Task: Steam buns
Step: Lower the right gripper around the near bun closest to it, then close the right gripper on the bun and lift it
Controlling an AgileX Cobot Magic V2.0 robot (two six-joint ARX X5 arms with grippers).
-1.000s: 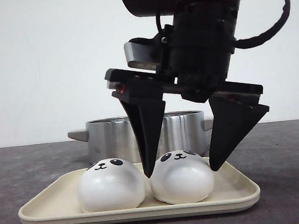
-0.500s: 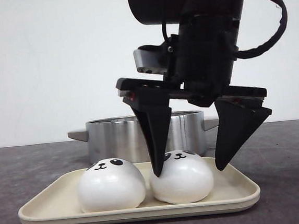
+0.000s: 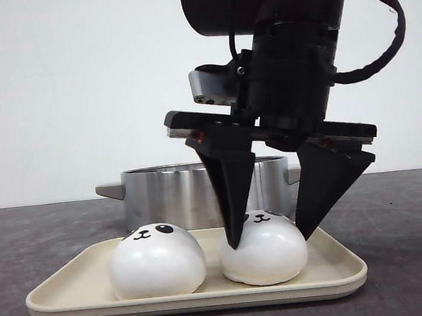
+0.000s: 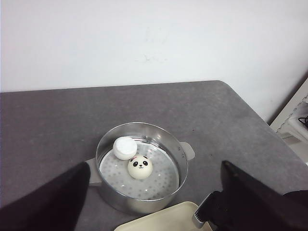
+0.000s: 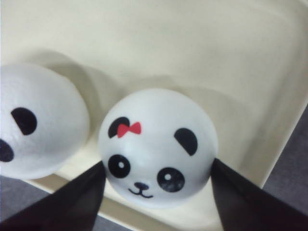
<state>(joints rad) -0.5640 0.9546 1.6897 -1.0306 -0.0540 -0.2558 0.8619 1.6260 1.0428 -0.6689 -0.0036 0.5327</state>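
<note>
Two panda-faced white buns lie on a beige tray (image 3: 60, 293). My right gripper (image 3: 269, 241) comes down from above and is closing on the right bun (image 3: 264, 260), one black finger on each side. In the right wrist view this bun (image 5: 156, 139) has a red bow and sits between the fingers of the right gripper (image 5: 157, 163). The left bun (image 3: 157, 262) rests free beside it. My left gripper (image 4: 155, 165) hangs open high above the steel steamer pot (image 4: 178, 149), which holds a face-up bun (image 4: 140, 167) and an overturned bun (image 4: 124, 147).
The steamer pot (image 3: 162, 192) stands directly behind the tray on the dark grey table. The tray's far edge (image 4: 163, 221) shows below the pot in the left wrist view. The table's far and right edges meet a white wall.
The right gripper's fingers have closed in on the right bun, which has shifted slightly to the right, away from the left bun. The left bun has not moved.
</note>
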